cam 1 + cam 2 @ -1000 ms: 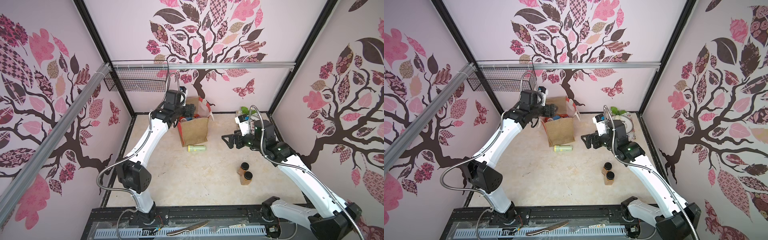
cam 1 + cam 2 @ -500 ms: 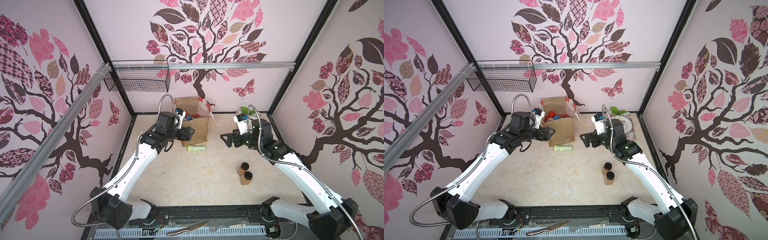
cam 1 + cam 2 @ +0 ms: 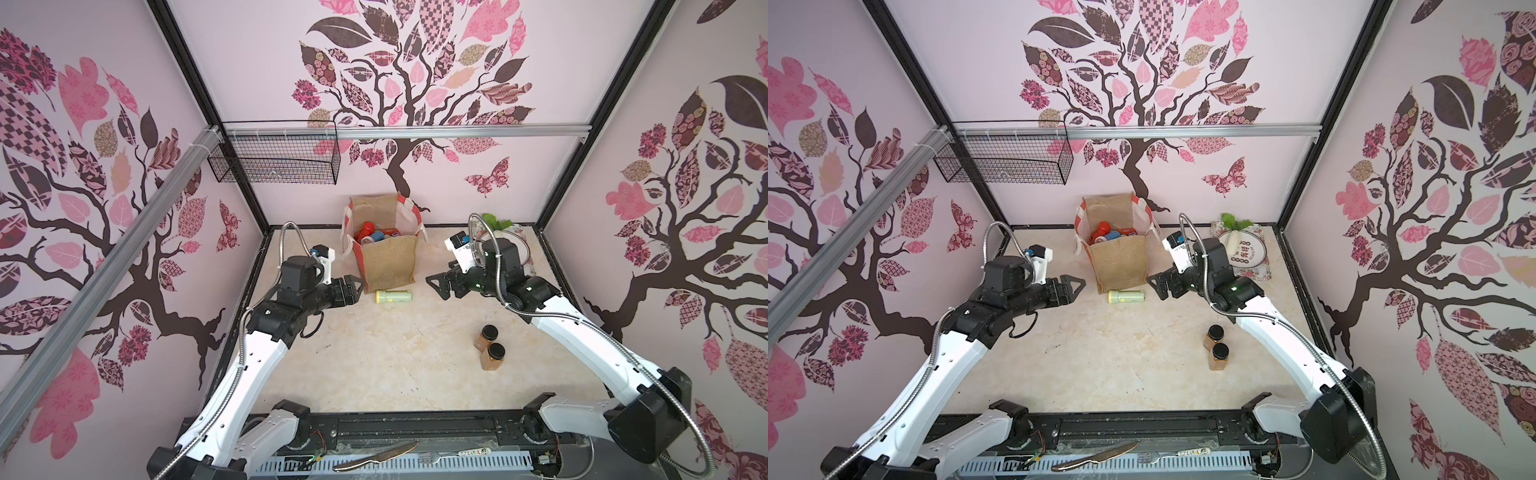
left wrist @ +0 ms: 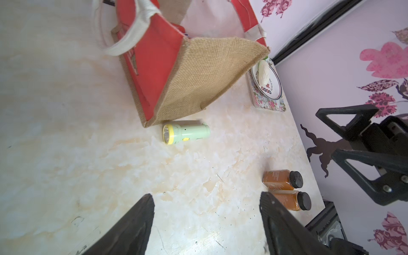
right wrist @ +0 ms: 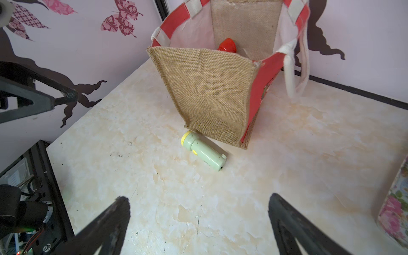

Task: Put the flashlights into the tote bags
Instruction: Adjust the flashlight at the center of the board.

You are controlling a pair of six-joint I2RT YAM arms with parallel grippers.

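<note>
Just between the left gripper (image 3: 356,286) and right gripper (image 3: 435,286), both wide, lies a green flashlight (image 3: 393,296).

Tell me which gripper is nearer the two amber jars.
Right. The right gripper hangs behind the amber jars, on their side; the left gripper is farther, beyond the green flashlight.

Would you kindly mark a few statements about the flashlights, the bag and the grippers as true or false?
1. The pale green flashlight lies on the table beside the tote bag. True.
2. The tote bag is empty. False: red flashlights and a blue flashlight show inside.
3. The right gripper holds a flashlight. False: it is open and empty.
4. The left gripper is open and empty. True.
5. The amber jars are in the bag. False: they stand on the table.
</note>
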